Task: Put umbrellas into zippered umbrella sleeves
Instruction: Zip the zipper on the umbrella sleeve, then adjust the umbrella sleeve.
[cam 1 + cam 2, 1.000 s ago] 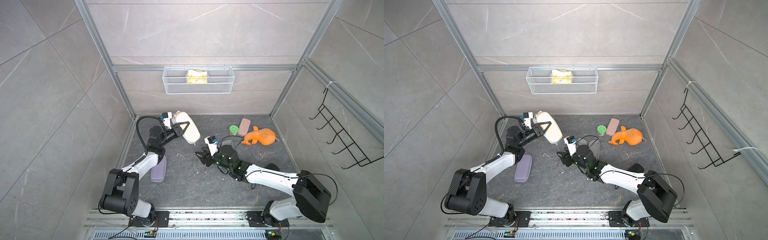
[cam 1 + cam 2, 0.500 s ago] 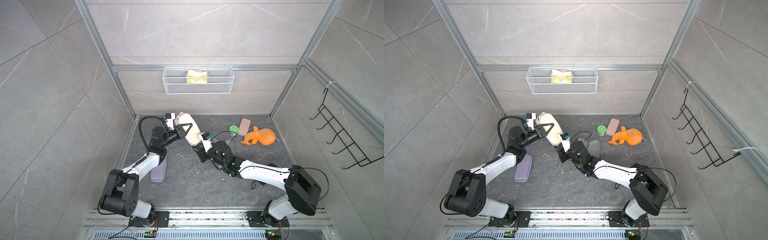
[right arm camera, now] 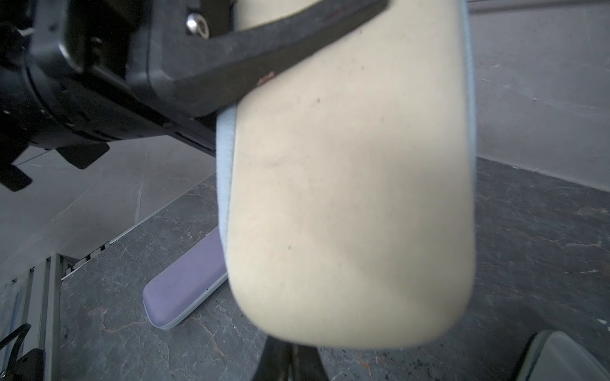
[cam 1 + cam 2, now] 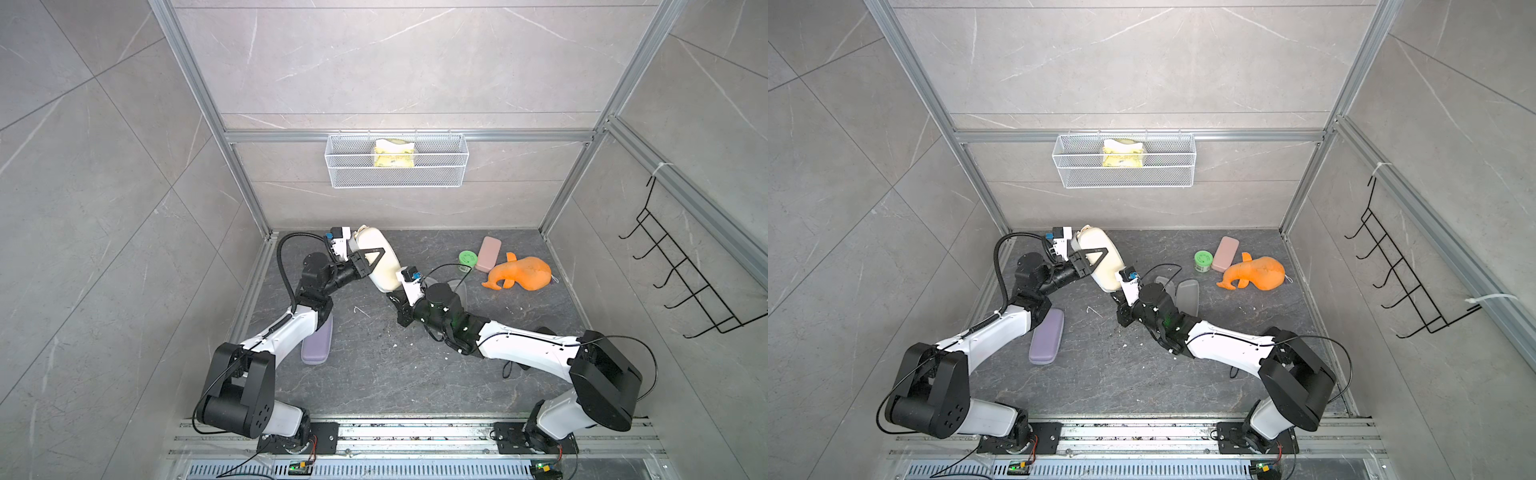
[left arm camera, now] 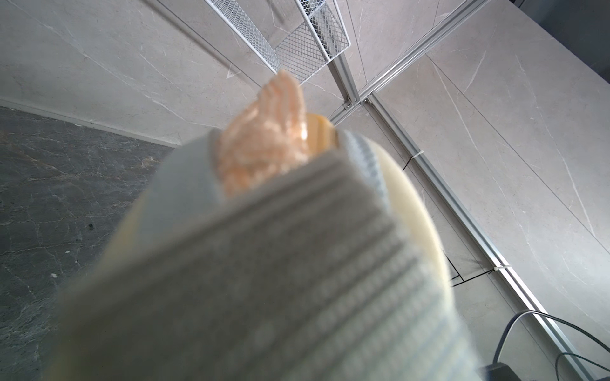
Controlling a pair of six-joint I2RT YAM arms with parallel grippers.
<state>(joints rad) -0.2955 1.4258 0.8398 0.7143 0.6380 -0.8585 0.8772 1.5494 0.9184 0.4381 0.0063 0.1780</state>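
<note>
Right gripper (image 3: 286,358): jaws fully closed, where a second ago they stood half open out over the floor; now at the lower end of the cream sleeve (image 4: 386,271). Whether a zipper tab is pinched cannot be told; zipping looks next.
Left gripper (image 4: 368,262): clamped across the cream sleeve's middle, holding it aloft.
Long axis slanted: lower end toward the right gripper, upper end away, with a peach tip, likely the cream umbrella (image 5: 264,145), poking out.
Lilac sleeve (image 4: 316,345): on the floor, well apart.
</note>
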